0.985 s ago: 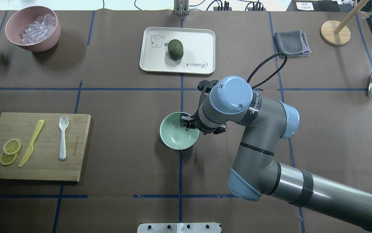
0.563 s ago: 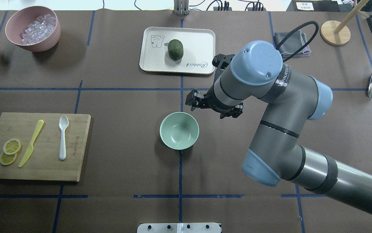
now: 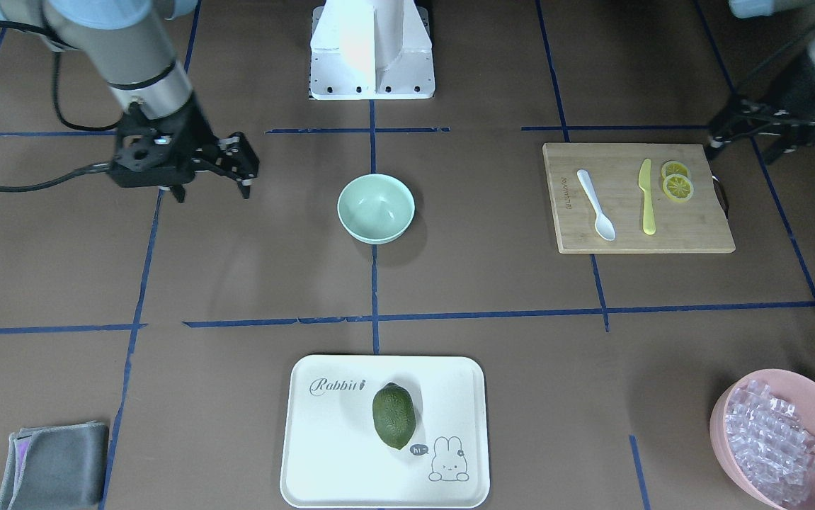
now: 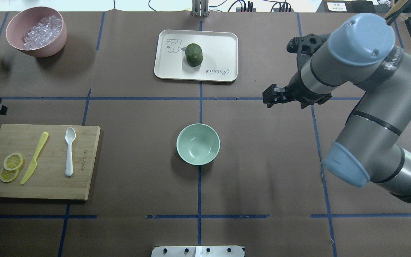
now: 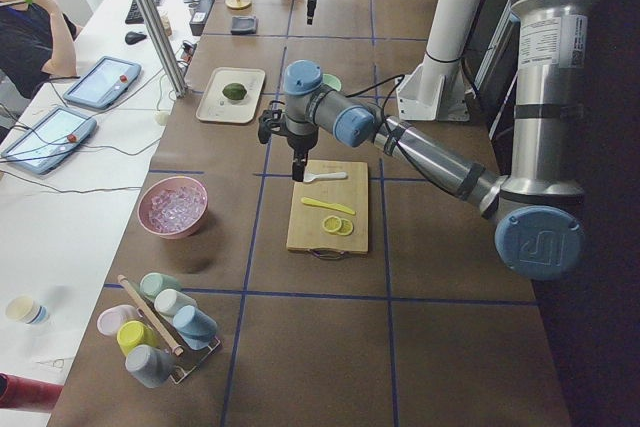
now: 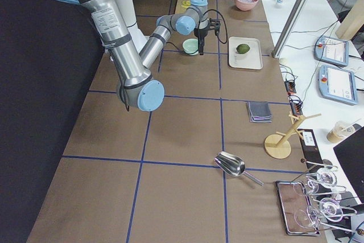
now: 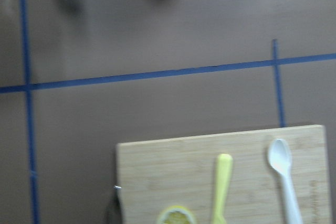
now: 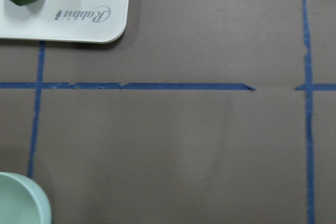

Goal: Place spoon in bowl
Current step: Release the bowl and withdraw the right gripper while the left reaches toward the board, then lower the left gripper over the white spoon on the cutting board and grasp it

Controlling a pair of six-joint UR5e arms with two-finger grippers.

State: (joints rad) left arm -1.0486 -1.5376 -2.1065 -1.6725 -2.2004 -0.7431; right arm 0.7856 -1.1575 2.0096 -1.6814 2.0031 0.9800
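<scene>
White spoon [image 4: 69, 157] lies on the board [image 4: 48, 187], well apart from the spread-open right pincer [image 3: 213, 193].

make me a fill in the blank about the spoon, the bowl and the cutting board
The spoon lies on the cutting board next to the yellow ____.
The mint-green bowl holds ____.
The lemon slices on the board number ____.
Missing: knife, nothing, two.

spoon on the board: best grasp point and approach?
Grip the spoon mid-handle from straight above, closing across its narrow width. It lies flat on the cutting board, and the yellow knife sits apart, leaving room both sides.
</scene>
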